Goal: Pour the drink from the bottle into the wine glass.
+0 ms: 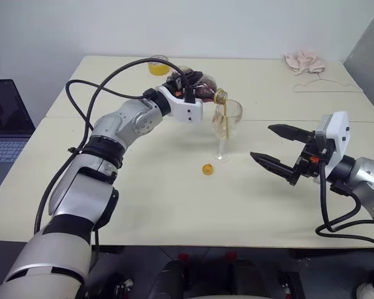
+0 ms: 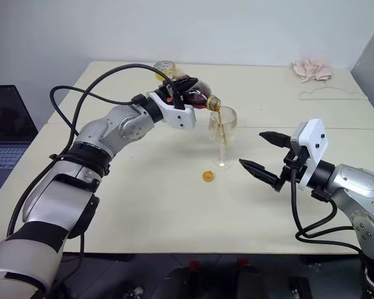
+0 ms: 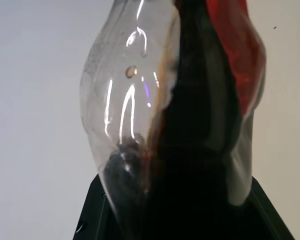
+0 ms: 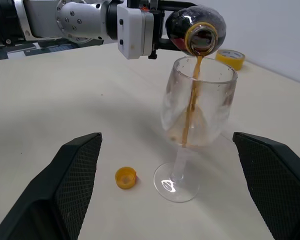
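While tilted, bottle (image 4: 196,31) over wine glass (image 4: 195,112)

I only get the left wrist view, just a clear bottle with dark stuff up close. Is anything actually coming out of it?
Observer: Yes, a thin brown stream of the drink falls from the tilted bottle into the wine glass.
Operator: Where's its lid?
Observer: A yellow cap lies on the table beside the glass's foot.
Operator: What's the other arm doing?
Observer: The right gripper hangs near the glass, fingers apart, holding nothing.
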Motion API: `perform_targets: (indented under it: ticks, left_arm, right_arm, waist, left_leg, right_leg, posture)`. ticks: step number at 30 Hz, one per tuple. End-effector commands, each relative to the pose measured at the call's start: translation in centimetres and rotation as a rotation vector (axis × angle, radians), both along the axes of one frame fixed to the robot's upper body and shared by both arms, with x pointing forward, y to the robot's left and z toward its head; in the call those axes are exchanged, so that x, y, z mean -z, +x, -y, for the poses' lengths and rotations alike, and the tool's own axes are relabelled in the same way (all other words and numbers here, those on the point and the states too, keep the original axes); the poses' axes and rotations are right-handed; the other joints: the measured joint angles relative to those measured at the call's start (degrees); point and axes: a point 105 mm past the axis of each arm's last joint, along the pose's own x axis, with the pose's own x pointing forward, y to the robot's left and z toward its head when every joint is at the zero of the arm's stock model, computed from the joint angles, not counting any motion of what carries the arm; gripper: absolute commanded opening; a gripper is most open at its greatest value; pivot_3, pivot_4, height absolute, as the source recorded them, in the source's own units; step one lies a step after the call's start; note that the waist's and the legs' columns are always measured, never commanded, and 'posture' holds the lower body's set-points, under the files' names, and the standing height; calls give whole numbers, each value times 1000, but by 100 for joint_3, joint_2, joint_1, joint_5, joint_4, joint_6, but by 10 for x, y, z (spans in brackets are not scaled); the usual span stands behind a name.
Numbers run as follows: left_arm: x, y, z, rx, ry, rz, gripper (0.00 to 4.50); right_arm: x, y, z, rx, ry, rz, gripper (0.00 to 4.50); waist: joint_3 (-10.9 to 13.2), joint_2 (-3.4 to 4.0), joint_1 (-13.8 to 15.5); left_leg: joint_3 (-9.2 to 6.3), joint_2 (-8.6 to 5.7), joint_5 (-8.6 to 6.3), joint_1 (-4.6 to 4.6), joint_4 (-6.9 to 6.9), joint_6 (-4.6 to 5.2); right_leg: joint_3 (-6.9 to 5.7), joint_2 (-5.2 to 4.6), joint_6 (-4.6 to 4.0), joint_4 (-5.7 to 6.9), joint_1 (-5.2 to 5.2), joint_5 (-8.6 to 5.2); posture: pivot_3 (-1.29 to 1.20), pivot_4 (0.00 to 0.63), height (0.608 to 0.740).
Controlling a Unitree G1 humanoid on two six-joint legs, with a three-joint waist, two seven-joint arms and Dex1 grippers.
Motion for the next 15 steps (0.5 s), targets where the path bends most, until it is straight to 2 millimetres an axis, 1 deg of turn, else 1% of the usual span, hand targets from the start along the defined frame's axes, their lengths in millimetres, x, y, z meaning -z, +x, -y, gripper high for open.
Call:
perform_targets:
  ticks: [1,15]
  left_arm:
    - [-31,-5,4,29,-18,96,1353]
    - [-32,-3,-1,13,6,112,1353]
  right_arm:
    - [-10,-3,-3,-13,6,54,4500]
    - [-9,-3,-4,-16,8,54,4500]
  waist:
    - [0,0,-3]
    - [0,0,-32]
  left_leg:
    - [0,0,0,0,0,0]
    - [-1,0,0,0,0,0]
  right_leg:
    - [0,0,0,0,0,0]
    - [-1,0,0,2,-1,0]
  posture:
    - [0,150,740]
    - [0,150,740]
